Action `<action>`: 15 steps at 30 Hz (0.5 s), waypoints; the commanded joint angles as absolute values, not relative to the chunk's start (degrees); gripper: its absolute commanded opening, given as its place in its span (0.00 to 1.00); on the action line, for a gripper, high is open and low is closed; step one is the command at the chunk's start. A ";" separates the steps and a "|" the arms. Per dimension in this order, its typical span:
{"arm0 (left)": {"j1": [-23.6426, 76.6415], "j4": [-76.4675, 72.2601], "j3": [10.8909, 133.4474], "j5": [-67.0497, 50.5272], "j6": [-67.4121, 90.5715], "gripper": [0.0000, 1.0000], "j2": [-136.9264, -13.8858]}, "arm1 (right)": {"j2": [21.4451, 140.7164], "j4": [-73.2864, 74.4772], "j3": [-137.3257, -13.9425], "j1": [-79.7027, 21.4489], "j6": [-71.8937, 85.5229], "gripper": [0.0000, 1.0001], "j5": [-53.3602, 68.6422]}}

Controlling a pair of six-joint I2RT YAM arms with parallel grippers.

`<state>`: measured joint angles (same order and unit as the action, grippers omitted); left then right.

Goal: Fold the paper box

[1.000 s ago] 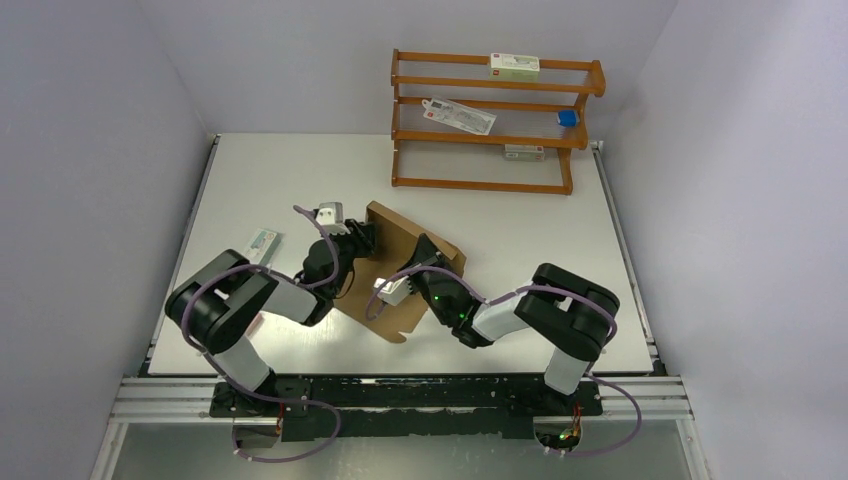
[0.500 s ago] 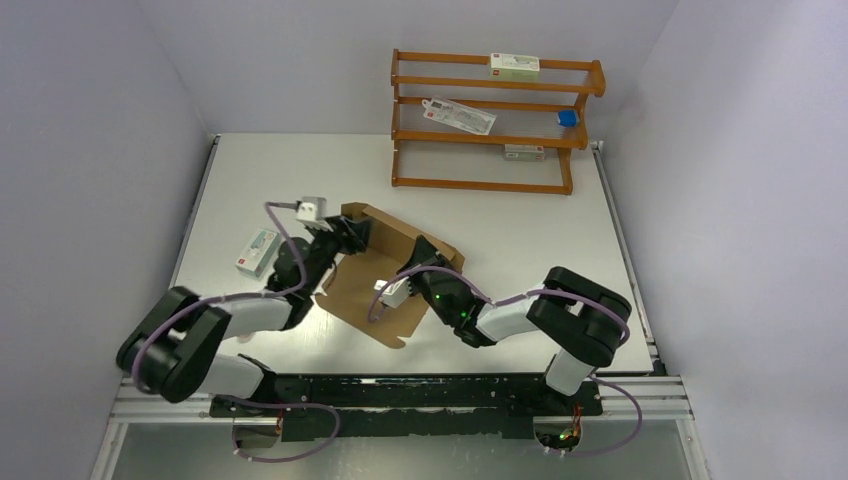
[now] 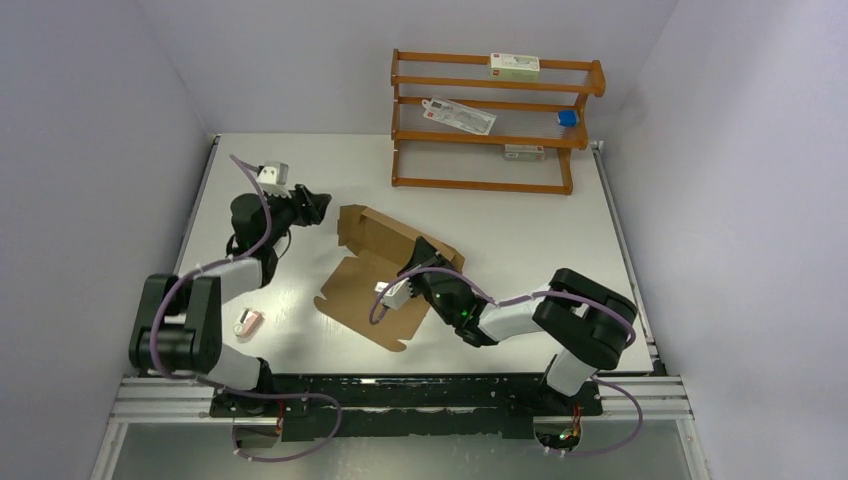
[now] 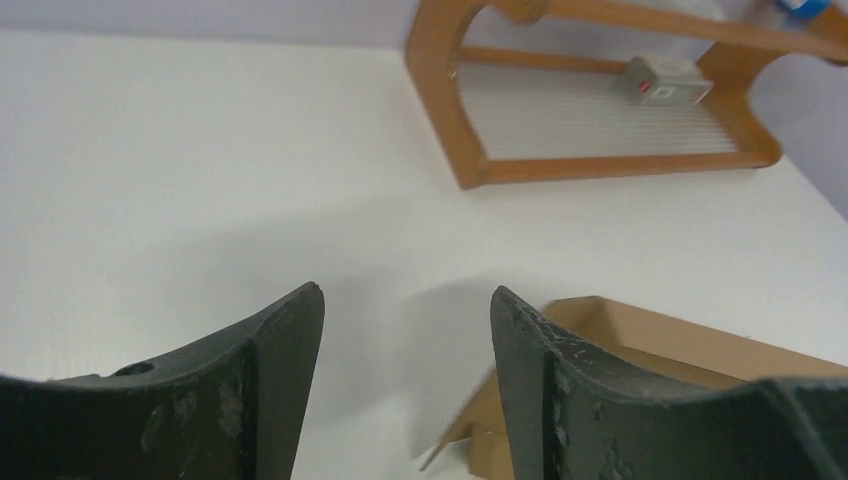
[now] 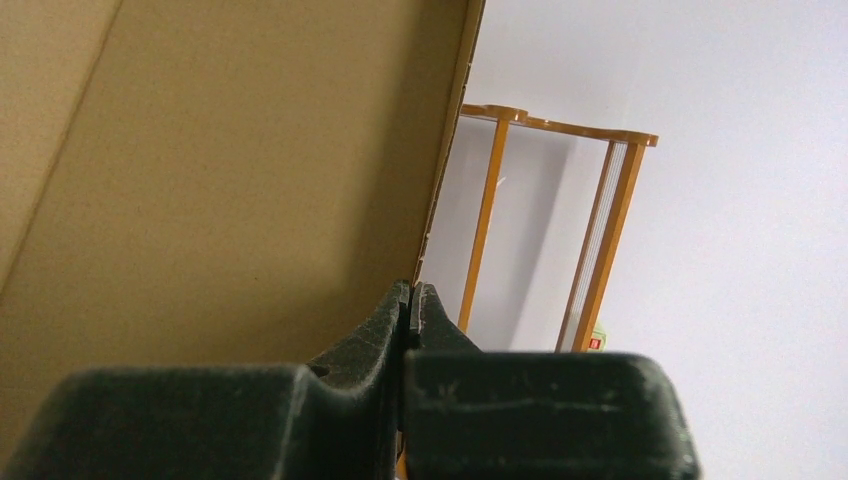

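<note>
The left arm has swung off the cardboard since a second ago, when its fingers were at the sheet's far-left corner; now the left gripper (image 3: 316, 206) hangs over bare table (image 3: 560, 230) out to the left of the wooden rack (image 3: 480, 183), apart from the work. Its fingers (image 4: 275, 380) stand moderately spread with nothing between them. The paper box (image 3: 362, 285), half formed, sits on the near side of the rack, toward the arm bases and slightly to the left of its middle: one panel flat on the table, a back wall raised on the rack side. The right gripper (image 3: 424, 254) is at the end of that wall farthest from the left arm, and the right wrist view shows its fingers pressed together on a thin cardboard edge (image 5: 200, 180), with the rack's uprights beyond. The box's long axis runs on a slant, from its rack-side left corner down toward the right arm. From the left gripper the box lies to the right and nearer the bases, its closest corner showing low and right past one finger in the left wrist view (image 4: 640, 335). The right arm is plainly the nearer one; any further fold by the left arm likely calls for a reach back toward that corner.
</note>
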<state>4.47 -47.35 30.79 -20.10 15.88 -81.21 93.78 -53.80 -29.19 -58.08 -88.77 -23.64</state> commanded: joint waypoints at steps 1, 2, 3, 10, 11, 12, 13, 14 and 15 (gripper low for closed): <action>0.99 -41.10 37.16 -30.50 15.54 0.66 -89.59 | 92.73 -50.98 -28.99 -57.94 -90.18 0.00 -23.08; 0.96 -37.93 39.03 -31.60 14.99 0.65 -91.53 | 92.57 -51.01 -29.00 -57.96 -90.42 0.00 -22.96; 0.97 -35.40 40.77 -32.34 13.94 0.65 -93.22 | 92.30 -50.86 -29.00 -57.98 -90.45 0.00 -22.75; 0.99 -29.21 46.71 -38.45 11.51 0.64 -99.82 | 91.21 -48.41 -29.78 -58.01 -90.44 0.00 -22.41; 1.05 -28.83 46.95 -40.30 11.05 0.64 -100.16 | 91.11 -48.22 -29.90 -57.99 -90.45 0.00 -22.41; 1.05 -28.69 46.90 -41.67 10.71 0.63 -100.27 | 91.09 -48.01 -30.03 -57.96 -90.56 0.00 -22.52; 1.03 -28.77 46.51 -43.06 10.53 0.63 -100.11 | 91.08 -47.95 -30.18 -57.89 -90.63 0.00 -22.62; 1.05 -29.22 45.93 -44.25 10.49 0.63 -99.45 | 91.13 -47.98 -30.28 -57.91 -90.80 0.00 -22.80; 1.05 -29.78 45.02 -45.42 10.62 0.63 -98.75 | 91.33 -48.08 -30.38 -57.81 -91.10 0.00 -22.92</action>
<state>1.17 -30.39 45.19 -37.10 12.51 -100.01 91.77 -50.65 -29.26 -58.08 -89.89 -23.07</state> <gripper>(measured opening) 0.630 0.012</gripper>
